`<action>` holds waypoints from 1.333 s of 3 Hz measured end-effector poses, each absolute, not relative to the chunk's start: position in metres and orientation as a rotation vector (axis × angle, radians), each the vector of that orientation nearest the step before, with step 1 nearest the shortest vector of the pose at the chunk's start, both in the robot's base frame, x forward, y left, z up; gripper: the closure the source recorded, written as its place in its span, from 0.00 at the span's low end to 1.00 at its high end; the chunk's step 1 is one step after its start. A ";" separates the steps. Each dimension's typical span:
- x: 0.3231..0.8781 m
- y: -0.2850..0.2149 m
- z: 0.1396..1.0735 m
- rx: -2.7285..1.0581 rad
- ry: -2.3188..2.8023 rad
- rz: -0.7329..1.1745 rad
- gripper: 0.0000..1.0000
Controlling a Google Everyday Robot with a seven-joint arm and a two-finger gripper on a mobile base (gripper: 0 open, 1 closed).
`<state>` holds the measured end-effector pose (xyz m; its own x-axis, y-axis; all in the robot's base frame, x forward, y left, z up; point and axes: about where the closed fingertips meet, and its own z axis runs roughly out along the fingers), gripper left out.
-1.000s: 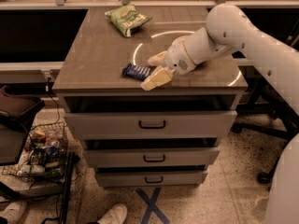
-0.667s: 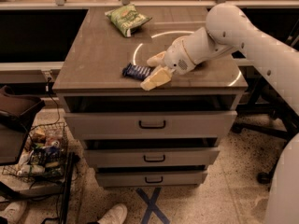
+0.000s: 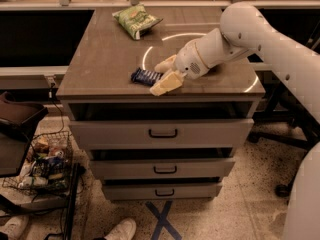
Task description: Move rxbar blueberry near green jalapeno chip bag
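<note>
The rxbar blueberry (image 3: 146, 76), a small dark blue bar with white lettering, lies flat near the front edge of the cabinet top. My gripper (image 3: 163, 74) is down at the bar's right end, with one cream finger behind it and one in front, closed on that end. The green jalapeno chip bag (image 3: 136, 20), crinkled light green, lies at the back left of the top, well apart from the bar.
The cabinet top (image 3: 100, 59) is brown with a pale ring marked on it. Three drawers sit below. A wire basket (image 3: 42, 161) of items stands on the floor at left. Shoes show at the bottom edge. Shelving runs behind.
</note>
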<state>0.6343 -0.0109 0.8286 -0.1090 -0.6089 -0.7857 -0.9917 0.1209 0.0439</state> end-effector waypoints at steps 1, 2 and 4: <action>0.634 -0.011 0.829 -1.552 1.791 0.803 1.00; 0.634 -0.011 0.831 -1.552 1.791 0.803 1.00; 0.638 -0.006 0.866 -1.489 1.859 0.811 1.00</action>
